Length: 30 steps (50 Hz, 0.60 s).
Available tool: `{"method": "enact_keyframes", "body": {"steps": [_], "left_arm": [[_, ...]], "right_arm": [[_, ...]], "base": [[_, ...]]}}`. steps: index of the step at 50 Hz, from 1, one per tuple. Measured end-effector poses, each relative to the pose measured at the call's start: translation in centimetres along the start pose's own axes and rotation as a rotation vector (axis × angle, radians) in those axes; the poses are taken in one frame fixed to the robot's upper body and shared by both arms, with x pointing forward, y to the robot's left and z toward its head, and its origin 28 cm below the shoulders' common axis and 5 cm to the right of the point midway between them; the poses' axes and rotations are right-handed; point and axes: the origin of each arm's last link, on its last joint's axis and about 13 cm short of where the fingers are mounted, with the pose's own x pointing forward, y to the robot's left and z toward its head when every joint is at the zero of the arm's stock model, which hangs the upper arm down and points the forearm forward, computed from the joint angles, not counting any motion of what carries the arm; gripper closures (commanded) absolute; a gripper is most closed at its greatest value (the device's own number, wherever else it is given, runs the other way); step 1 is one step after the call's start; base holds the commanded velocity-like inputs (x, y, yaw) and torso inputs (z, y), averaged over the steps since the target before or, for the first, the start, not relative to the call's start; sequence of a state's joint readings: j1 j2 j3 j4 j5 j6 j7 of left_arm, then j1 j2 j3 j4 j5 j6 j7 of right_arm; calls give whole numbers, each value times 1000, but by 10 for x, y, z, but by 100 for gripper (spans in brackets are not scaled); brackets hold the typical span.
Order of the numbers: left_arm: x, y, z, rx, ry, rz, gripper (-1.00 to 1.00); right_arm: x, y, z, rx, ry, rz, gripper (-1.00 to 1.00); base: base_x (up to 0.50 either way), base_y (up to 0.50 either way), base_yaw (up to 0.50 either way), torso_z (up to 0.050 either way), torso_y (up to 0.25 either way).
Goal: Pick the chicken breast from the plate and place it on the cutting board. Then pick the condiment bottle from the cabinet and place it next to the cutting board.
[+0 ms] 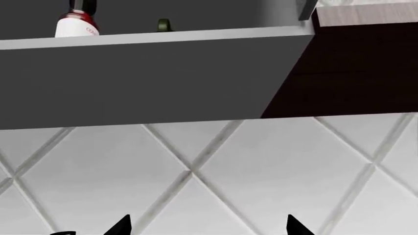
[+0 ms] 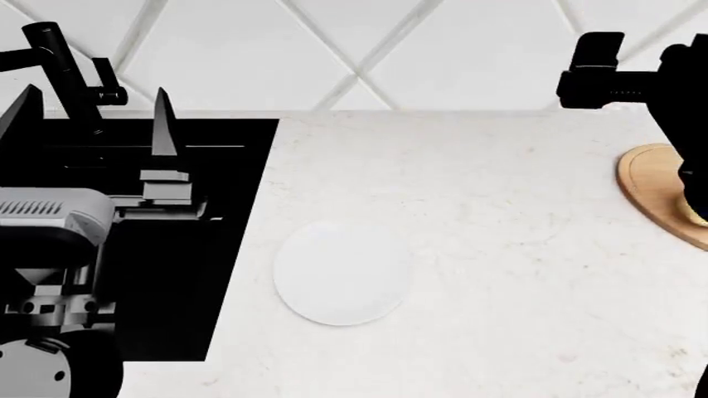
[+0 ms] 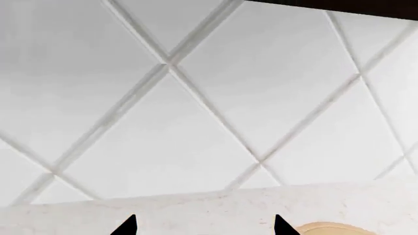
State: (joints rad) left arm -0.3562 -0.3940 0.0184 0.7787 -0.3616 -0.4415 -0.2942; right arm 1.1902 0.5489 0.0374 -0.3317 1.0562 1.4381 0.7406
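The white plate lies bare on the counter beside the sink. The round wooden cutting board is at the right edge, and its rim also shows in the right wrist view. A pale yellow bit of the chicken breast lies on the board, mostly hidden by my right arm. The condiment bottle, with red sauce and a white label, stands on the open cabinet shelf, far above my left gripper. That gripper is open and empty, raised over the sink. My right gripper is open and empty, facing the tiled wall.
A black sink with a black faucet is at the left. A small green object stands on the shelf beside the bottle. A dark wood cabinet adjoins the open one. My right arm hangs above the board.
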Motion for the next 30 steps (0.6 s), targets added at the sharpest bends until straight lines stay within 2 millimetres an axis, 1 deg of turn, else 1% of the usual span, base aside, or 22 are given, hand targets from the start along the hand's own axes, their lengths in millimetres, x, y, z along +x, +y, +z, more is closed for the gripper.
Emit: {"method": "enact_keyframes", "body": {"steps": [13,20,28,30], "left_arm": [[-1,0,1,-1,-2,-2,-100],[-1,0,2,-1,-4,-3,-100],[-1,0,2,-2,-5,-4,-100],[-1,-1,2,-2,-5,-4,-100]], "right_arm": [[-31,23,-14,16,-67,133,-100],[-48,30,-20,34,-107,178,-100],[-61,36,-32,35,-138,207,-100],[-64,37,-35,33,-144,213,-100]], "base": [[0,0,0,0,0],[0,0,0,0,0],[0,0,0,0,0],[-293,59,0,0,0]]}}
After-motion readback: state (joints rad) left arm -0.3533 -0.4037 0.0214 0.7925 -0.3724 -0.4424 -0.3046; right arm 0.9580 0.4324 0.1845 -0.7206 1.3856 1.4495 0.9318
